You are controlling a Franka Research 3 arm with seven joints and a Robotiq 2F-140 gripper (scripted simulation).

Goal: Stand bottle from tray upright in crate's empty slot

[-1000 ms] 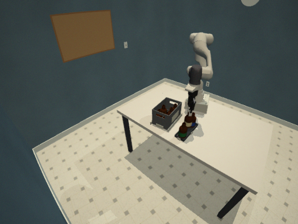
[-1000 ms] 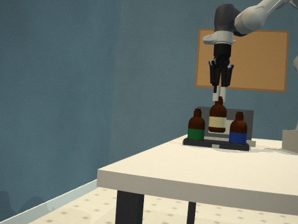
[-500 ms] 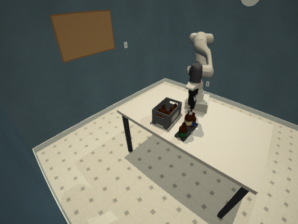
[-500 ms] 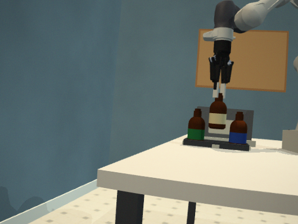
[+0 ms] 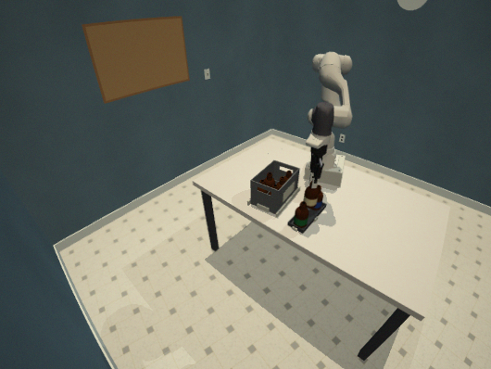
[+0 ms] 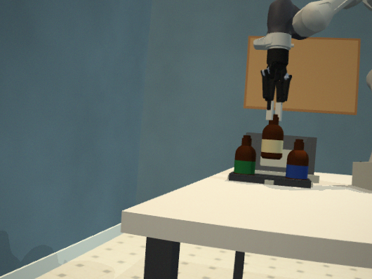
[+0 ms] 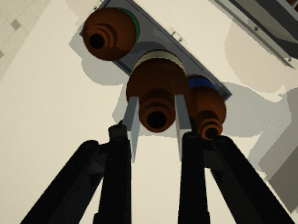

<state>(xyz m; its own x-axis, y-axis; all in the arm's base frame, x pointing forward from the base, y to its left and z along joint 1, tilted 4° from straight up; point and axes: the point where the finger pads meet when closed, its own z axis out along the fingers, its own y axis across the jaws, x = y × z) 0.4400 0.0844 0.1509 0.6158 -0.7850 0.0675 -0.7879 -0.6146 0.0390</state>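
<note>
My gripper (image 6: pixel 274 115) (image 7: pixel 157 108) (image 5: pixel 315 182) is shut on the neck of a brown bottle with a cream label (image 6: pixel 272 144) (image 7: pixel 156 86) (image 5: pixel 311 197). The bottle hangs upright, lifted a little above the dark tray (image 6: pixel 246 177) (image 5: pixel 294 224). A green-labelled bottle (image 6: pixel 245 156) (image 7: pixel 108 32) (image 5: pixel 301 215) and a blue-labelled bottle (image 6: pixel 297 159) (image 7: pixel 206 111) stand on the tray at either end. The grey crate (image 5: pixel 272 189) (image 6: pixel 309 144) stands just left of the tray in the top view, with several brown bottles inside; its empty slot is too small to make out.
The robot base (image 5: pixel 333 171) stands on the table (image 5: pixel 384 241) right behind the tray. The table's front edge runs close to the crate and tray. A cork board (image 5: pixel 136 57) hangs on the far wall.
</note>
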